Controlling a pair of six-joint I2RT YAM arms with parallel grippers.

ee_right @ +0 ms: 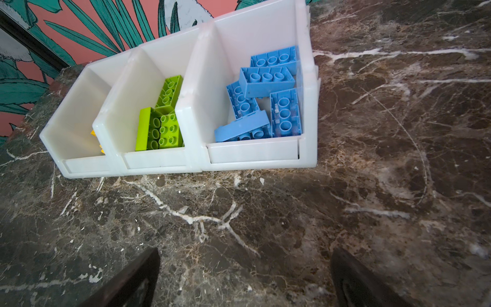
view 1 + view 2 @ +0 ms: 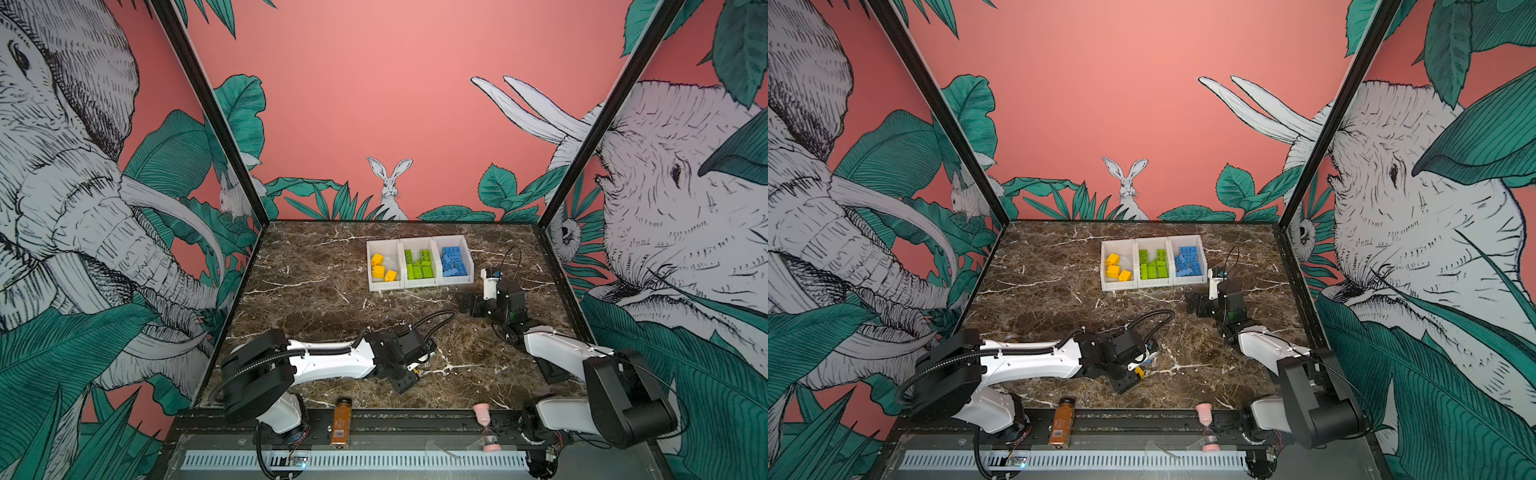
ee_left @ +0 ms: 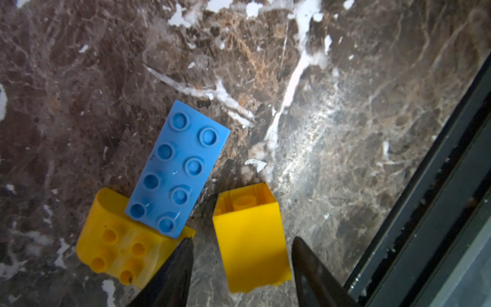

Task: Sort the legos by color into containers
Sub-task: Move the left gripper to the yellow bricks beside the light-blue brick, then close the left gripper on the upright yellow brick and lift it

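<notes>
Nearest the camera, at the bottom of both top views, a brown bottle (image 2: 341, 422) lies across the black rail (image 2: 415, 419), and a pink hourglass (image 2: 485, 428) stands to its right. Just beyond, in the lower centre, the left gripper (image 2: 409, 372) points down at the marble tabletop (image 2: 316, 299). In the left wrist view its jaws are spread on either side of a yellow square brick (image 3: 249, 239). This brick lies on its side with its hollow underside towards the top of the frame, and a gap shows between it and the finger on its left, so it is straddled rather than pinched. Left of that in the same view, a blue oblong brick (image 3: 178, 167) lies studs up, its lower end resting on a yellow curved brick (image 3: 119, 244) at the lower left. Farther back, right of centre in the top views, the right gripper (image 2: 467, 305) hangs over bare marble. The right wrist view shows its jaws wide apart with nothing between them. Farthest back, at mid-frame near the rear wall, the containers (image 2: 420, 284) sit in a row. The left bin holds yellow bricks (image 2: 380, 267), the middle bin green bricks (image 2: 419, 266) and the right bin blue bricks (image 2: 454, 262). The right gripper is near the lower right end of that row, not touching it.
</notes>
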